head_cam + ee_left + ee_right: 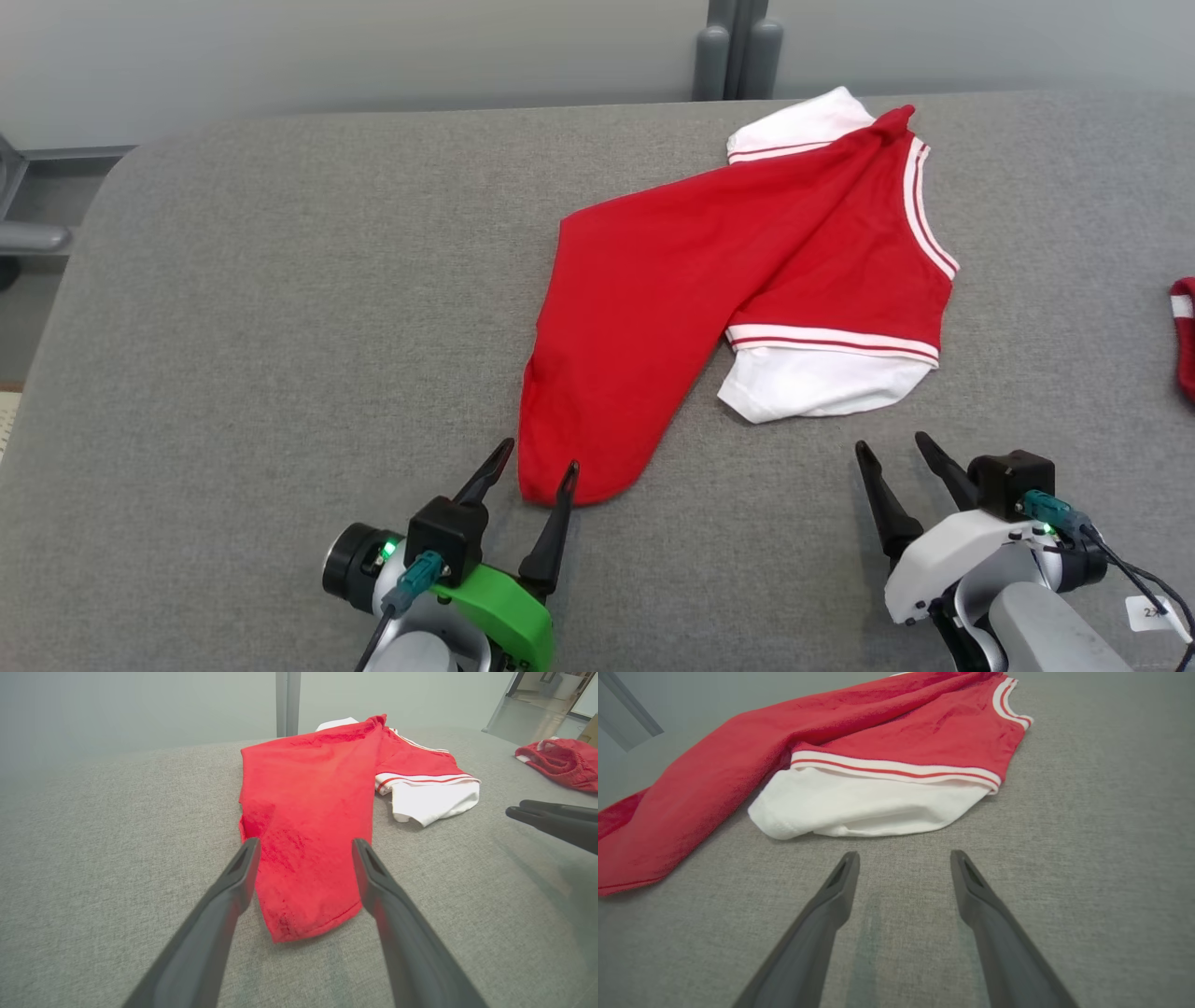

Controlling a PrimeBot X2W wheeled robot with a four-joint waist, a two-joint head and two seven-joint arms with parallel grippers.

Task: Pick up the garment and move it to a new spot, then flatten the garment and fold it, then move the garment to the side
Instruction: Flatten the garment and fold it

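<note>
The garment [709, 280], a bright red shirt with white sleeves and striped trim, lies folded lengthwise on the grey surface, its hem corner toward me and its neck at the far right. My left gripper [541, 451] is open, its fingers standing to either side of the hem corner [303, 891] without closing on it. My right gripper [889, 443] is open over bare surface, just short of the near white sleeve [859, 807]. Its fingers [556, 821] show at the right edge of the left wrist view.
A darker red bundled piece [1184, 327] with a white band lies at the right edge of the grey padded table [280, 327]. A grey post [738, 47] stands behind the far edge. The table's left half is bare.
</note>
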